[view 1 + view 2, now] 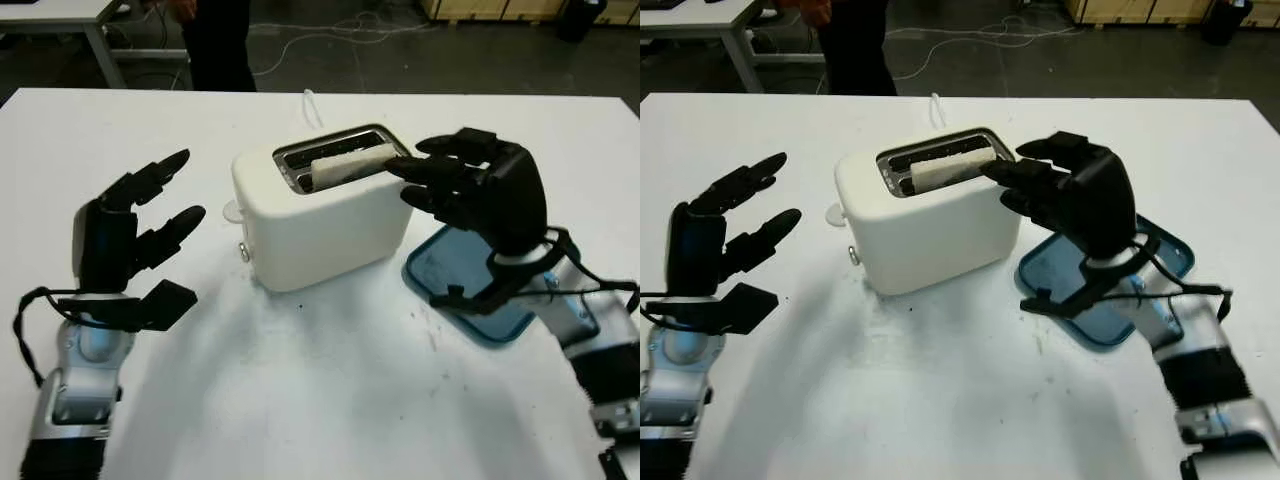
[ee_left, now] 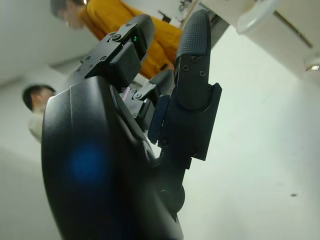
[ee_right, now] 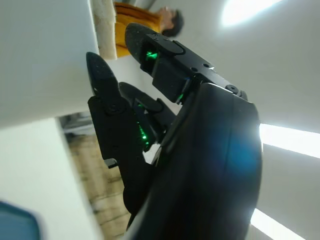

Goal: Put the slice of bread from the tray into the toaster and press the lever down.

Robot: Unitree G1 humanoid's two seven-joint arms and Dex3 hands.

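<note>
A white toaster (image 1: 320,225) stands mid-table. The slice of bread (image 1: 350,165) sits in its slot, leaning and sticking out a little above the top. My right hand (image 1: 400,180) is open at the toaster's right end, its fingertips (image 1: 1000,170) right at the bread's end and its thumb over the blue tray, apart from the toaster. Below that hand lies the blue tray (image 1: 440,270), with nothing showing on its bare part. The toaster's white lever (image 1: 232,211) juts from its left end. My left hand (image 1: 185,225) is open, raised left of the toaster and apart from it.
A small knob (image 1: 244,253) sits low on the toaster's left end. The toaster's white cord (image 1: 312,105) runs back over the table. A person (image 1: 215,40) stands beyond the far edge. Bare white table (image 1: 300,400) stretches in front of the toaster.
</note>
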